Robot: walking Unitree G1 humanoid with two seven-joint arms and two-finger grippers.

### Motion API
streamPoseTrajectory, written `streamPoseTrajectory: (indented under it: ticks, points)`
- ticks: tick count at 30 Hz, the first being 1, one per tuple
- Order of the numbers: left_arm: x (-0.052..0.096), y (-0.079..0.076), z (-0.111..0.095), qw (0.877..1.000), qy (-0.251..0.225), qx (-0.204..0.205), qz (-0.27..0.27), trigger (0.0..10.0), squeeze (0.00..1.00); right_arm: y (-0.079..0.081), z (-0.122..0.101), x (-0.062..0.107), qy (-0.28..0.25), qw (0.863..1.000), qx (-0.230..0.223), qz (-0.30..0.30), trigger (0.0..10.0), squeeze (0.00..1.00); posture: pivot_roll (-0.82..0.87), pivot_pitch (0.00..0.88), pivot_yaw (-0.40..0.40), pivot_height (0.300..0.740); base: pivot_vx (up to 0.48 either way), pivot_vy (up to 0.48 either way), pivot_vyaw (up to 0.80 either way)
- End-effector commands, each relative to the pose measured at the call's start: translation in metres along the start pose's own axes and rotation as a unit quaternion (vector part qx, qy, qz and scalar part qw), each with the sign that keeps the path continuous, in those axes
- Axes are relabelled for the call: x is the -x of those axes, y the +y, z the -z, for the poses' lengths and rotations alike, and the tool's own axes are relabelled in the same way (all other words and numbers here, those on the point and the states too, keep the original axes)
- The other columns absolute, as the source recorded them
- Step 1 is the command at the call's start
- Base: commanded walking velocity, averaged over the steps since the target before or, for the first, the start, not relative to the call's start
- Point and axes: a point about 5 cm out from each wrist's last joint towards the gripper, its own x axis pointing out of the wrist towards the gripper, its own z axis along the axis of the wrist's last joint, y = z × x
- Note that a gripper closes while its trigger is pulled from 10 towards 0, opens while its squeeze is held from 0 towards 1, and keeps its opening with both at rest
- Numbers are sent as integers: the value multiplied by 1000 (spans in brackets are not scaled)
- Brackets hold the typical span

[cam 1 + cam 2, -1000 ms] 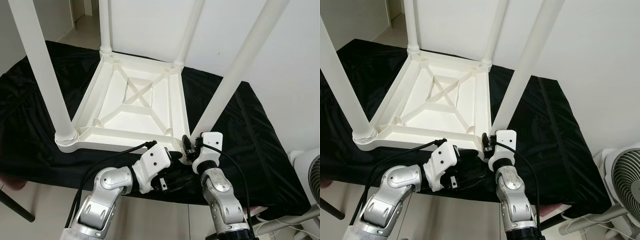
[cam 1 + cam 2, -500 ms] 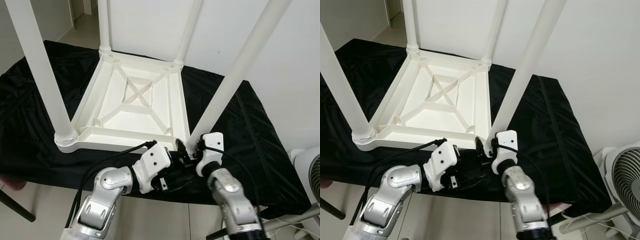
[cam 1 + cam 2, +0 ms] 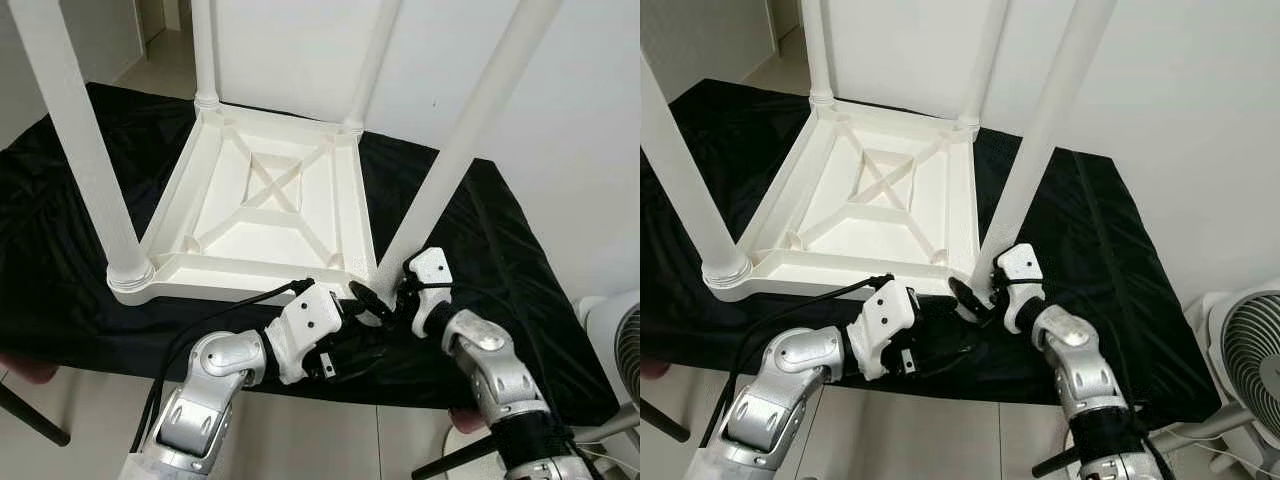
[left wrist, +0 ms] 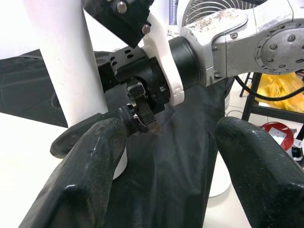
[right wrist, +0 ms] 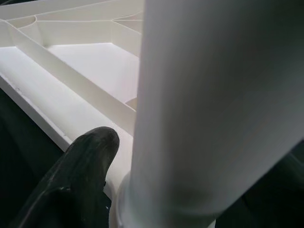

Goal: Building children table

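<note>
The white children's table (image 3: 270, 215) lies upside down on a black cloth (image 3: 60, 210), its four legs pointing up. My right gripper (image 3: 388, 300) is at the base of the near right leg (image 3: 455, 165), open around it. In the right wrist view one black finger (image 5: 80, 171) stands clear of that leg (image 5: 213, 95); the other finger is hidden behind it. My left gripper (image 3: 350, 345) is held low over the cloth just in front of the same corner. Its fingers (image 4: 80, 180) are spread wide, open, and point at the right gripper (image 4: 142, 104).
The near left leg (image 3: 80, 150) and the two far legs (image 3: 205, 50) stand tall around the frame. A white wall (image 3: 560, 150) closes the back and right. A fan (image 3: 1240, 340) stands on the floor at the right, past the cloth's edge.
My right arm has swung out to the right and its wrist has turned around the base of the near right leg. The left gripper has stayed put.
</note>
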Motion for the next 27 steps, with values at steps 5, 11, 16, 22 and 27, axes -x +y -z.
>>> streamPoseTrajectory:
  ticks: [5, 11, 16, 22, 27]
  points:
    - [-3, 4, -3, 999, -4, -1, -50, 10000, 0, -3, 10, 1, 17, 999, -5, -29, 0, 0, -5, 27, -139, 740, 0, 0, 0]
    - [-2, 4, -2, 999, -4, 1, -52, 10000, 0, 3, 18, 4, 14, 999, -22, -36, 0, 0, -6, 35, -139, 740, 0, 0, 0]
    - [-3, 2, -1, 999, -2, 4, -50, 10000, 0, 11, 16, 6, -8, 999, -44, 12, 10000, 0, -13, 42, -136, 740, 0, 0, 0]
    - [-3, 4, 1, 999, 2, 3, -54, 10000, 0, 11, 13, 7, -15, 994, -64, 85, 10000, 0, -17, 44, -134, 740, 0, 0, 0]
    - [-4, 4, 1, 998, 4, 0, -56, 10000, 0, 14, 8, 9, -30, 983, -84, 163, 10000, 0, -22, 42, -133, 740, 0, 0, 0]
